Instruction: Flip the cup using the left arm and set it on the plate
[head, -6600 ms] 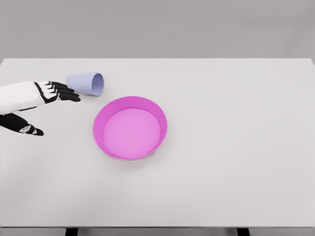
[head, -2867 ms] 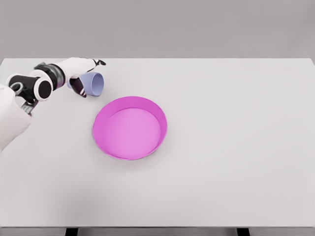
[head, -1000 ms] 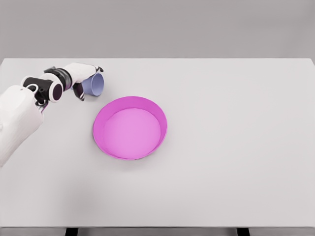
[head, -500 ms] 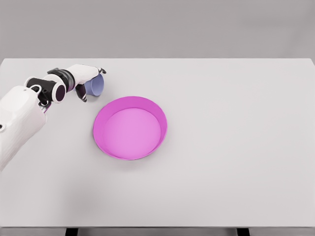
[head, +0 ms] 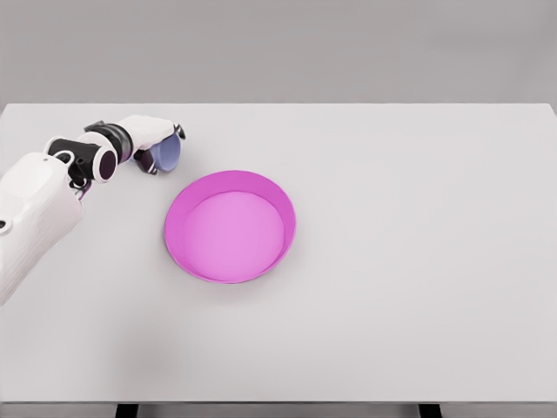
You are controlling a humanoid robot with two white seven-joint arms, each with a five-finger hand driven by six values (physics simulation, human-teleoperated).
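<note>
The left hand is wrapping its fingers around the lavender cup, clamping it from above and behind; the cup is lying on its side, its mouth facing the magenta plate; it is sitting near the plate's upper-left rim, apart from it, on the white table.

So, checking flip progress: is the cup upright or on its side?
On its side: the cup lies with its open mouth facing right, toward the plate, the left hand wrapped around it.
</note>
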